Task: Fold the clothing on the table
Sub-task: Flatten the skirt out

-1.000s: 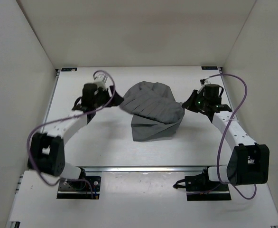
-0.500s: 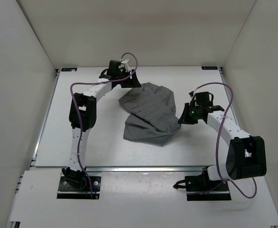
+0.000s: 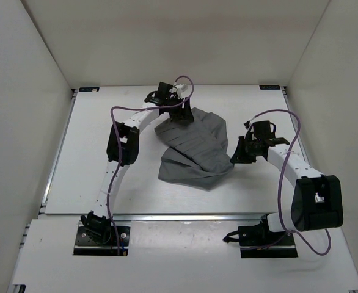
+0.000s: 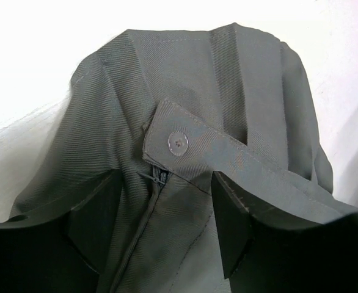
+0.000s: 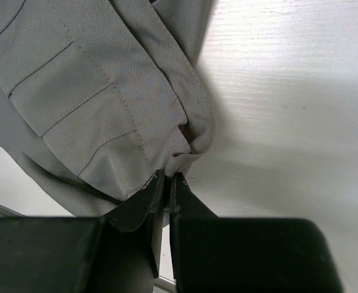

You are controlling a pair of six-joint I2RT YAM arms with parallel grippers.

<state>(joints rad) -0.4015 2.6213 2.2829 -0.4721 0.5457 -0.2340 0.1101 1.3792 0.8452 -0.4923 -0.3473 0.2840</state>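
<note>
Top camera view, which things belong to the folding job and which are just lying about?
Job: clothing, table, left tool open over the clothing, right tool shut on its edge.
Just there: purple cables, white walls.

Bare table (image 3: pixel 75 165) lies left of the left arm (image 3: pixel 121 143) and along the near edge in front of the clothing (image 3: pixel 194 149). That arm arches over the left-centre and bars the way across there. The right arm (image 3: pixel 292 162) takes up the right side, near the wall (image 3: pixel 338 73). The left gripper (image 3: pixel 180 114) spreads over the clothing's far end and the right gripper (image 3: pixel 235 154) pinches its right edge. A strip of table lies open behind.
</note>
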